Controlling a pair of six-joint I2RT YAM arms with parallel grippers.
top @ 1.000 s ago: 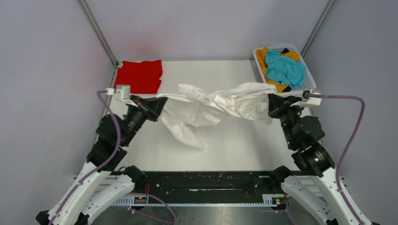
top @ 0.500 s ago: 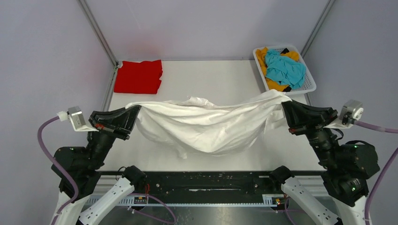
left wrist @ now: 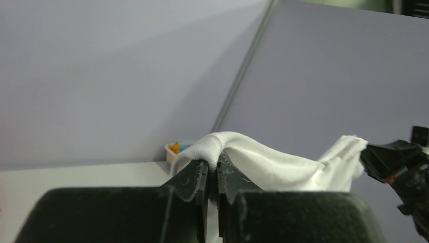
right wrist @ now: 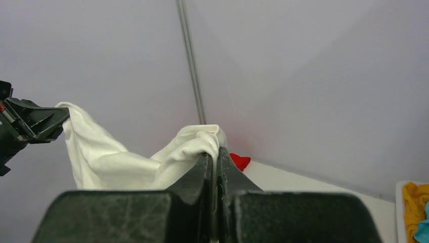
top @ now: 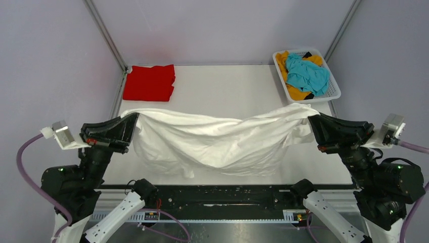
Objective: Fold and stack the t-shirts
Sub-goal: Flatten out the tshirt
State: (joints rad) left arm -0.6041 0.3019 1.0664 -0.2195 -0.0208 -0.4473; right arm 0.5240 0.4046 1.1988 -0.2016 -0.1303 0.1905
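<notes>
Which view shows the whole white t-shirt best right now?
Top external: the white t-shirt hangs spread between left gripper and right gripper, full width visible. Wrist views show only a pinched corner and some cloth.

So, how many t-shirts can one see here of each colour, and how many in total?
white t-shirt: 1
red t-shirt: 1
teal t-shirt: 1
orange-yellow t-shirt: 1
Total: 4
</notes>
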